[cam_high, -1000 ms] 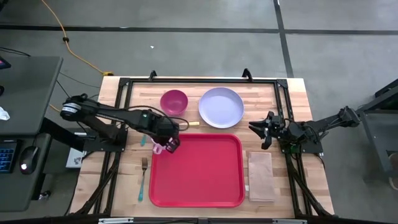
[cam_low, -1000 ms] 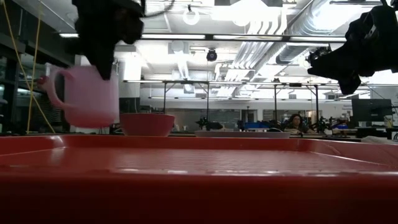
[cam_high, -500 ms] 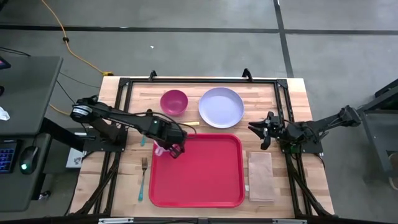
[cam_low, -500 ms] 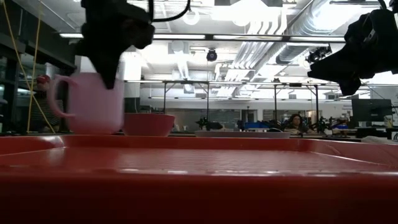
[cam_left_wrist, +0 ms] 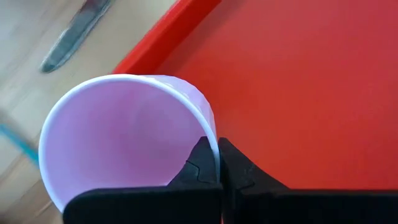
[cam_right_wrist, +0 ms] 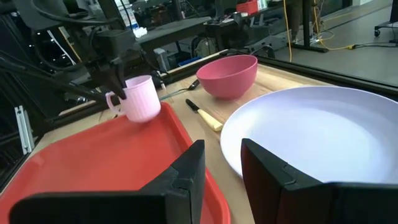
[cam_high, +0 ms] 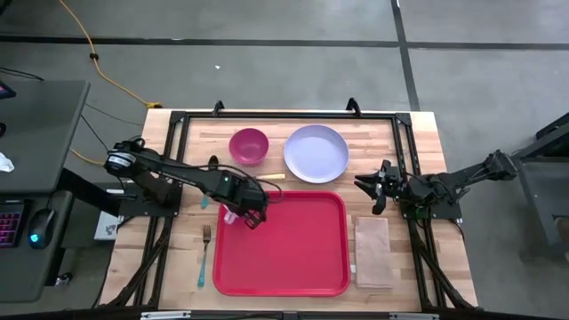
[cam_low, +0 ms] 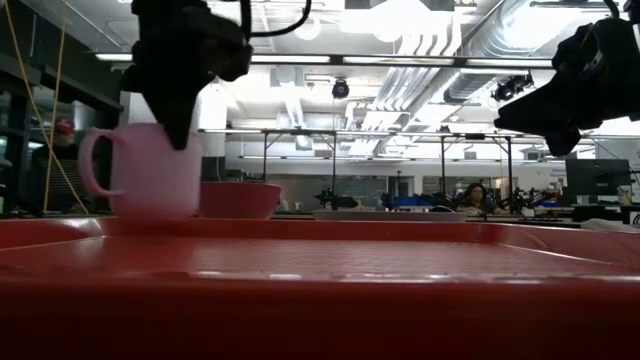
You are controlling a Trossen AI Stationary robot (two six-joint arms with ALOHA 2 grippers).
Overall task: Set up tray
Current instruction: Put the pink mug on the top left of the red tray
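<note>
Wooden table, red tray under left fingers pinching pink mug rim, right fingers parted beside tray.

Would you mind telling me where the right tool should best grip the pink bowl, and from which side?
Probably the bowl's thin upright rim, from straight above, one finger inside and one outside: it sits open side up, and its rounded sides give little hold. The rim arc nearest the right tool looks unobstructed.

The left arm stretches from the left edge of the high view toward centre, wrist angled down. Its left gripper pinches shut, apparently on something thin between the fingertips. The right arm waits at right of frame, its right gripper parted, pointing left.
</note>
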